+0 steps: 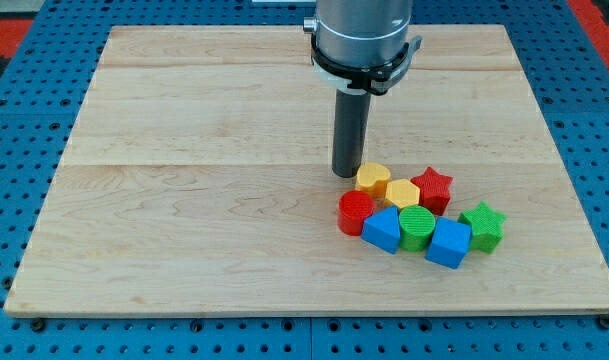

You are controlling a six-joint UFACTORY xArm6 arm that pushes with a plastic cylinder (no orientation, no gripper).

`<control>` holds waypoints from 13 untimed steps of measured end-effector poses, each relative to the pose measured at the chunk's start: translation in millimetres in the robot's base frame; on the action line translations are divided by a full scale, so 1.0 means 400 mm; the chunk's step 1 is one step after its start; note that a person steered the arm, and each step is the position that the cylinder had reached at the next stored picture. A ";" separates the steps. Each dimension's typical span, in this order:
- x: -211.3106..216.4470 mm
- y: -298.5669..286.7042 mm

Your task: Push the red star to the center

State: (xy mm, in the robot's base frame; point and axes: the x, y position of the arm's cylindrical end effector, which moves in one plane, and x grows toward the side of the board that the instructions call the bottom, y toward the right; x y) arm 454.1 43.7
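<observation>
The red star lies on the wooden board at the view's right of middle, at the upper right of a tight cluster of blocks. My tip rests on the board just left of the cluster, touching or nearly touching a yellow heart-like block. The red star is about ninety pixels to the right of my tip, with the yellow blocks between them.
The cluster also holds a yellow hexagon, a red cylinder, a blue block, a green cylinder, a blue cube and a green star. A blue pegboard surrounds the board.
</observation>
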 end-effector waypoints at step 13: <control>0.188 0.242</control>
State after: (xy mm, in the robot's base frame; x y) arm 529.2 140.6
